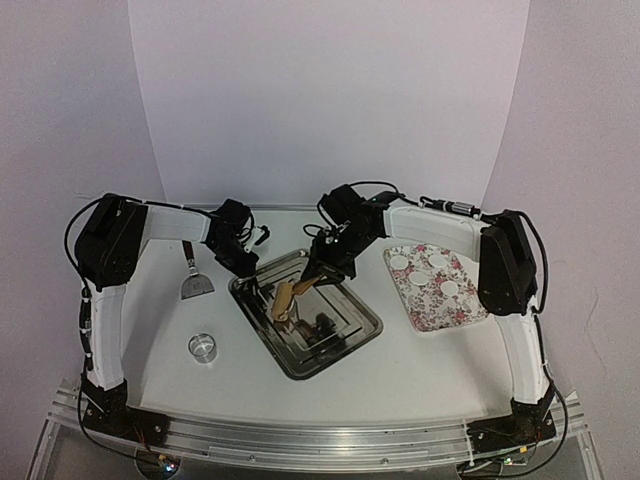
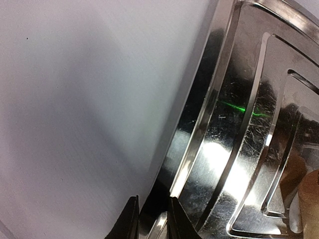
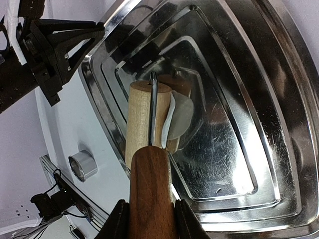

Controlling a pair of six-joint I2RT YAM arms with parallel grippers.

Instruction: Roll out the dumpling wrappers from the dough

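A steel tray point(image 1: 345, 335) lies mid-table. My left gripper point(image 1: 247, 270) sits at its far left corner; in the left wrist view its gripper point(image 2: 153, 209) is shut on the tray's rim point(image 2: 199, 124). My right gripper point(image 1: 322, 262) is shut on the dark handle point(image 3: 149, 189) of a wooden rolling pin point(image 3: 142, 117), whose pale roller rests in the tray. A small flat white dough disc point(image 3: 182, 117) lies against the roller's side. Several white dumpling wrappers point(image 1: 437, 261) lie on a floral plate point(image 1: 440, 312) at the right.
A metal ring cutter point(image 1: 203, 347) stands on the table left of the tray, also in the right wrist view point(image 3: 82, 166). A metal scraper point(image 1: 195, 285) lies at the left behind it. White walls close the back and sides.
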